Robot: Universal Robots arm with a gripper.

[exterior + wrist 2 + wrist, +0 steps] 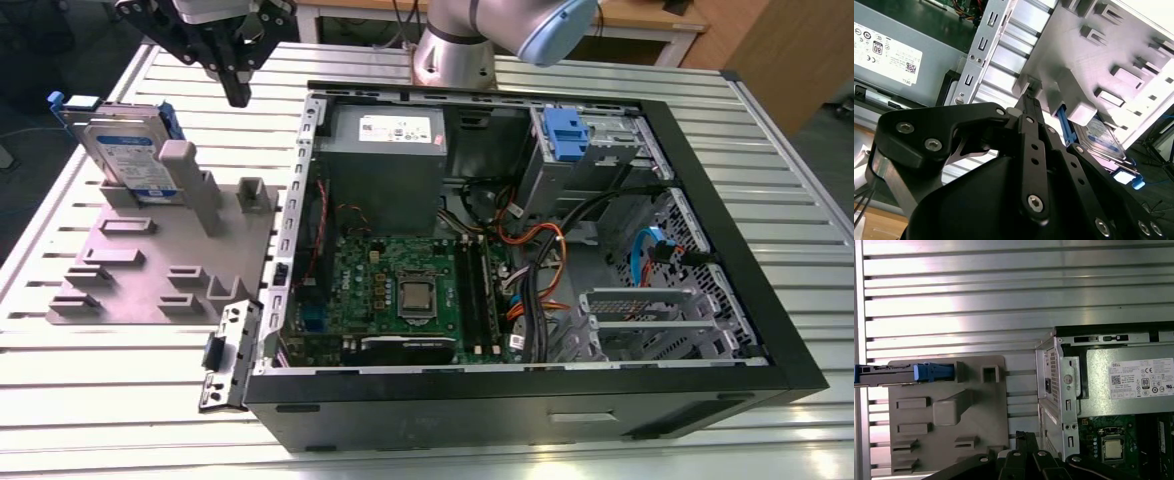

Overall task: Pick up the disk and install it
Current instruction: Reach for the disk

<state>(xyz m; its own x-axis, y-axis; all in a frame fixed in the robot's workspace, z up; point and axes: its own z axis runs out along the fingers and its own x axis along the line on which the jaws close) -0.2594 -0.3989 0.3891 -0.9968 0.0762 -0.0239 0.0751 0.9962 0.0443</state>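
The disk [127, 150] stands on edge in a slot at the far end of the grey holder plate [134, 270], at the exterior view's left; its silver body, blue-and-white label and blue bracket show. My gripper [239, 92] hangs above the table between the disk and the open computer case [747, 330], a little to the disk's right, with its black fingers together and nothing held. In the first wrist view the disk [904, 374] appears edge-on, apart from the gripper [1024, 436]. The second wrist view has the disk [1101, 135] beyond the gripper [1028, 100].
The case lies open on a slatted aluminium table [120, 400], with a grey power supply [387, 140], a motherboard [400, 290] and a blue latch [566, 135] at a drive bay. The arm's base [454, 50] stands behind the case. The holder plate [944, 410] carries several raised blocks.
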